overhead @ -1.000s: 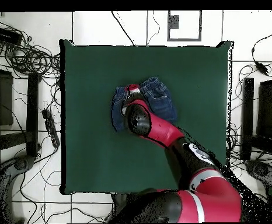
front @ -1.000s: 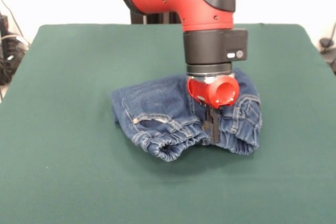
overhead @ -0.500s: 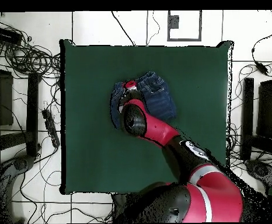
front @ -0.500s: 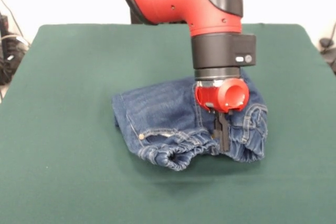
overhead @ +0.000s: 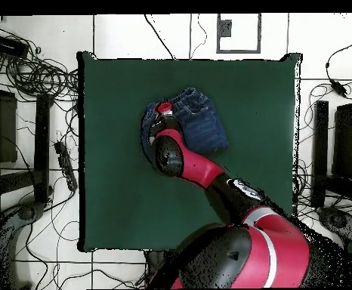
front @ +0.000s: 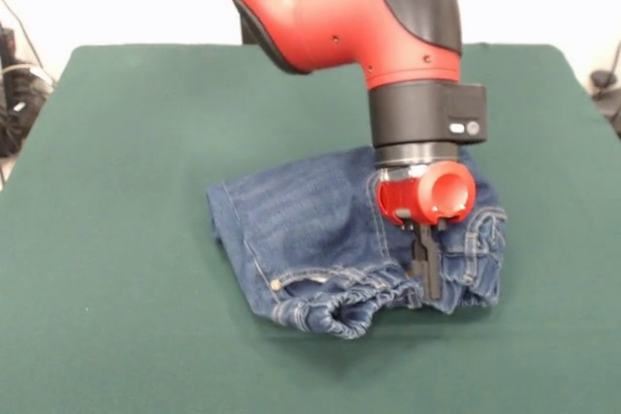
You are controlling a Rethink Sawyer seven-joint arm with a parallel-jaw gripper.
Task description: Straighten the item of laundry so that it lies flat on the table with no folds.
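Note:
The small blue denim jeans [front: 301, 230] lie bunched and folded on the dark green table [front: 116, 143], with the gathered elastic waistband at the near edge in the front view. My gripper [front: 427, 283] comes down at a slant onto the waistband, its fingers close together and pinching the denim. In the overhead view the jeans [overhead: 202, 124] sit above the middle of the table [overhead: 118, 189], and the gripper [overhead: 162, 109] is at their left part, mostly hidden under the red arm.
The red arm [overhead: 202, 170] reaches diagonally across the table from the bottom. Cables and dark equipment [overhead: 28, 75] lie on the floor left and right of the table. Green cloth surrounds the jeans on all sides.
My gripper has moved toward the front camera and to the picture's right, dragging the waistband with it. The jeans have stretched out and shifted the same way.

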